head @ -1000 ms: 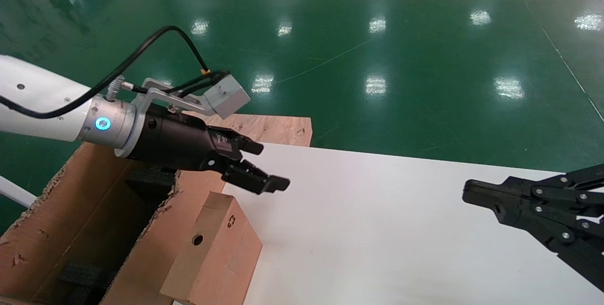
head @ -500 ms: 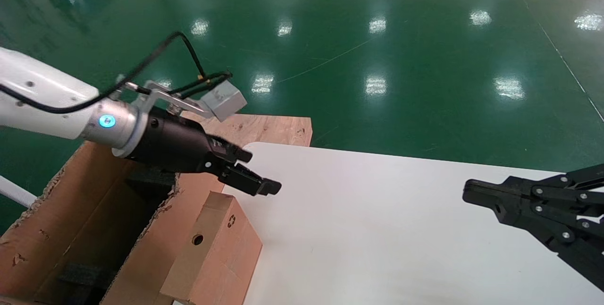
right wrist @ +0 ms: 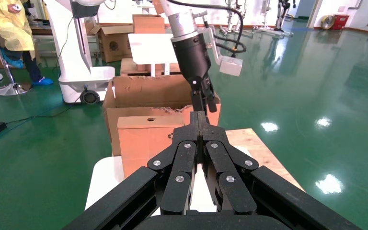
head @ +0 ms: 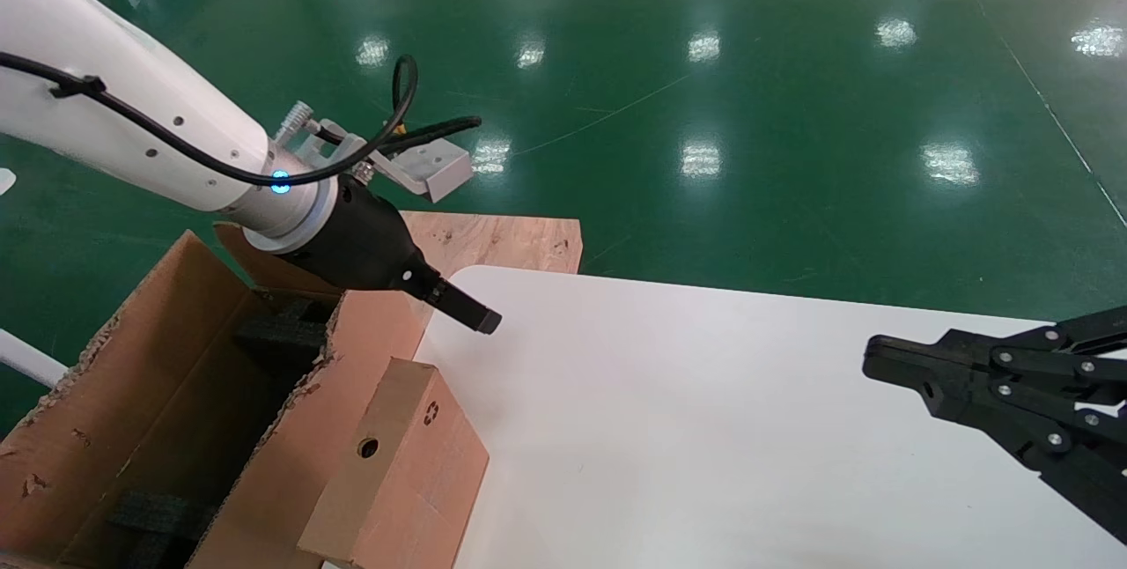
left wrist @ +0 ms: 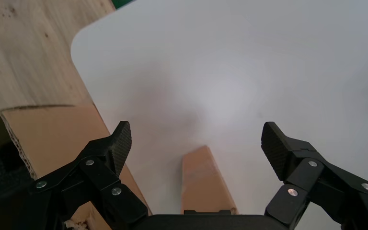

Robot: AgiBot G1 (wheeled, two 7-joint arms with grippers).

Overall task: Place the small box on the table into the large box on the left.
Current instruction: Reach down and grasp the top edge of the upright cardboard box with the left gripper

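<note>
Cardboard small box (head: pixel 396 472) beside left gripper (left wrist: pixel 196 143)

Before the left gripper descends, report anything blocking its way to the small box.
Nothing visible does. The left gripper, fingers open, hangs beside the small box, with only bare table to its right. The large box stands alongside.

Two cartons: small box (head: pixel 396 472), large box (head: pixel 167 410)

The left arm (head: pixel 114 111) is glossy white with a black cable, a silver ring, a blue light and a black claw (left wrist: pixel 196 148); the right claw (head: pixel 889 358) shows silver screws.
</note>
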